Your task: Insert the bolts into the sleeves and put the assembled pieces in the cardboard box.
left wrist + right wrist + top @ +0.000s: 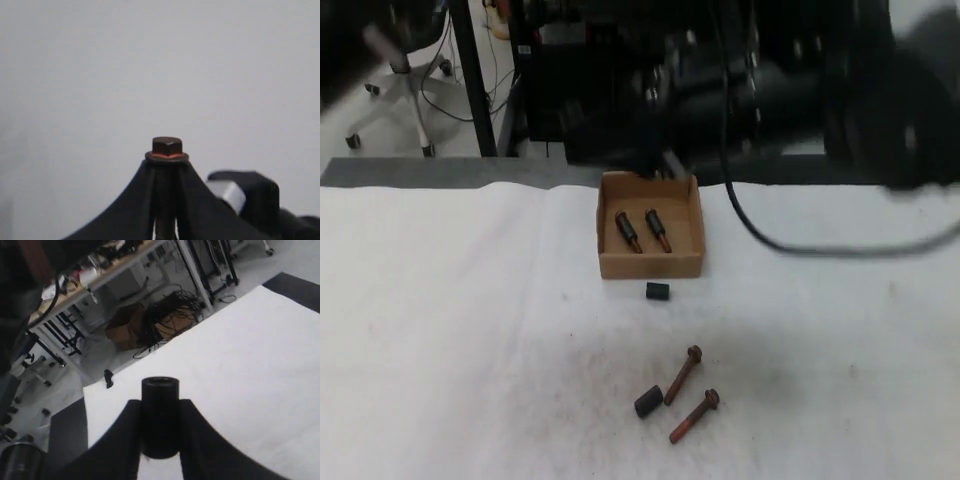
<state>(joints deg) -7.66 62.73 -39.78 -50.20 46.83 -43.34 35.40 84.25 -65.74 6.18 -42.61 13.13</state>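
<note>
In the left wrist view my left gripper [166, 169] is shut on a rusty bolt [167, 148], whose hex head stands just past the fingertips. My right gripper [160, 407] is shut on a black sleeve [160, 390], which stands upright with its open end showing. The cardboard box [650, 266] sits at the bench's middle back, and two assembled pieces [628, 231] [658, 229] lie in it. A loose sleeve [658, 291] lies just in front of the box. Nearer the front lie another sleeve [648, 401] and two bolts [683, 374] [695, 416].
A white cloth [450, 330] covers the bench, with wide free room to the left and right of the parts. Dark arm parts and a black cable [770, 235] hang over the bench's back right. A chair base [395, 95] stands beyond the far left edge.
</note>
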